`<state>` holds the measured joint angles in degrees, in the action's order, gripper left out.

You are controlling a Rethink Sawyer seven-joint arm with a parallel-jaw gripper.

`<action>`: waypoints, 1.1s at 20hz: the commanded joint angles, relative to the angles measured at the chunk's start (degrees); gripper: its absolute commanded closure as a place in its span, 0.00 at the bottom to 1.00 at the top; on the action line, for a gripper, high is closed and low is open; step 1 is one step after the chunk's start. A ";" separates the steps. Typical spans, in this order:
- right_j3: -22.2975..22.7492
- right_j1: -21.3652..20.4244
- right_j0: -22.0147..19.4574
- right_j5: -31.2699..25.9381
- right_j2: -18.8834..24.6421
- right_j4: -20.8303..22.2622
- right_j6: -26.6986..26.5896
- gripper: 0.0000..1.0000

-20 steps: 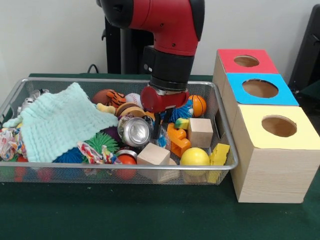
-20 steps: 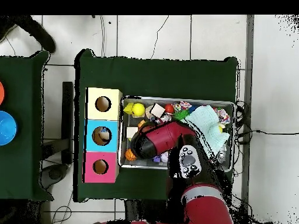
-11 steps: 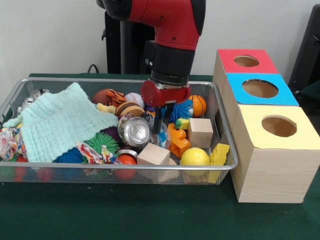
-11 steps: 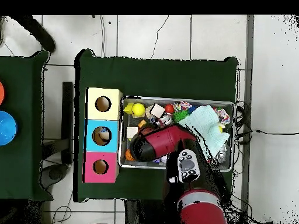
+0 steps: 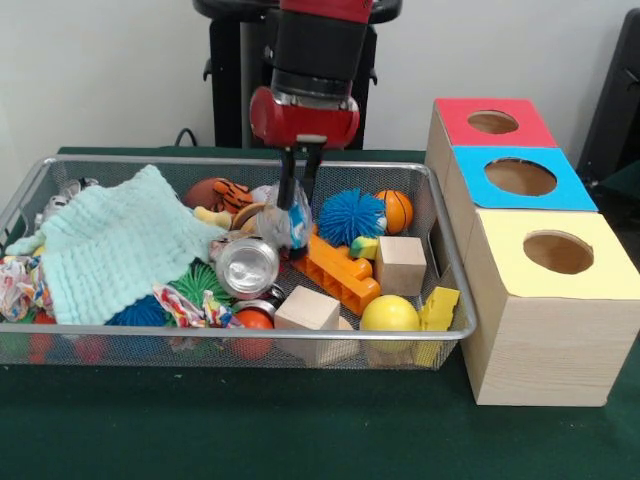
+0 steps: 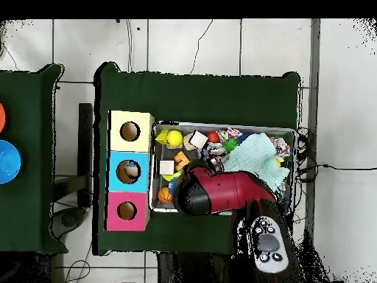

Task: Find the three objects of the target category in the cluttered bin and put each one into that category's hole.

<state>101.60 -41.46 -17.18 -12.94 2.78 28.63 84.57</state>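
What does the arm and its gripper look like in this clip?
The arm is glossy red with a black cylindrical wrist section, ending in a rounded red collar. Below it, the gripper has two thin, dark, straight fingers. Overhead, the arm shows as a bulky red shell with a black end, and a grey panel with dark buttons nearer the base.

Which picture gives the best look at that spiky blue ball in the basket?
The front view. There the spiky blue ball sits in plain sight among the toys, just right of the gripper, with its bristles clear. In the overhead view the robot's red arm covers that part of the basket, so I cannot pick the ball out.
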 commanded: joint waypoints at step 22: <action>15.42 -9.80 9.26 -5.96 0.15 -18.61 16.00 1.00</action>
<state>113.09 -49.86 -9.17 -13.92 2.57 14.51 85.43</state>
